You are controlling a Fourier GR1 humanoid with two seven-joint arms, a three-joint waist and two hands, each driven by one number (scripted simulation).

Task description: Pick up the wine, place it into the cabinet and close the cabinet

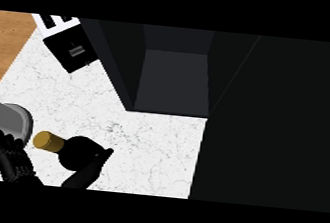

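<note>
Black wine bottle (75, 151): lower left of frame, gold cap, on white table (151, 137).
Left hand (15, 162): fingers and thumb open either side of bottle.
Cabinet (175, 74): open, upper centre.

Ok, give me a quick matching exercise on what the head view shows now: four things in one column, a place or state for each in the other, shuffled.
Things:
1. dark wine bottle with gold cap
2. black cabinet
3. black hand
4. light wooden floor

Places or states:
A. standing open, dark inside, at the counter's back
B. upper left, beyond the white marble counter
C. on the counter at lower left, between thumb and fingers
D. lower left, either side of the bottle

Pairs: 1-C, 2-A, 3-D, 4-B
</note>
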